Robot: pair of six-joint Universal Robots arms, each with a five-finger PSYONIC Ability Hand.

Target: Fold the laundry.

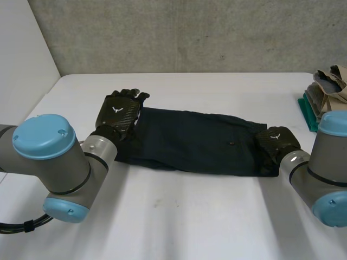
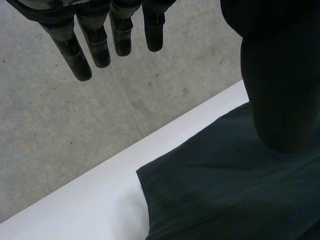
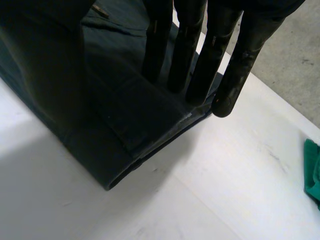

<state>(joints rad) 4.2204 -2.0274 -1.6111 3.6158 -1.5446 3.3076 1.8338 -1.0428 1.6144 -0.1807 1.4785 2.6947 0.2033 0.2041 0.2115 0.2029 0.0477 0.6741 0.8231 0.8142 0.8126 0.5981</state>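
Head view
Step now: looks like a stop between folds, with the dark cloth (image 1: 190, 143) already folded into one long strip and a hand at each end.
Next move: most likely a fold end to end; needs a firm pinch through all the layers, then a lift and a carry to the other end.
Cloth spot: flat across the middle of the white table (image 1: 179, 216).
Left hand (image 1: 118, 114): over the left end of the cloth, fingers straight and loose, holding nothing.
Right hand (image 1: 276, 142): low on the right end of the cloth.
Side stuff: pile of clothes (image 1: 328, 89) at the far right edge of the table, well apart from the dark cloth.

Left wrist view
Fingers (image 2: 95, 45): straight, up in the air in front of the grey wall (image 2: 75, 125), not touching the cloth.
Thumb: dark blur over the cloth; cannot tell if touching.
Cloth corner: flat and neat, with a sewn hem along the end.

Right wrist view
Fingers (image 3: 200, 60): straight, tips down on top of the cloth by its end; resting or pressing, not gripping.
Cloth end: several layers, smooth on top, round fold at the corner with a small gap inside.
Green cloth (image 3: 313, 170): beyond the fingertips, well apart from the dark cloth.
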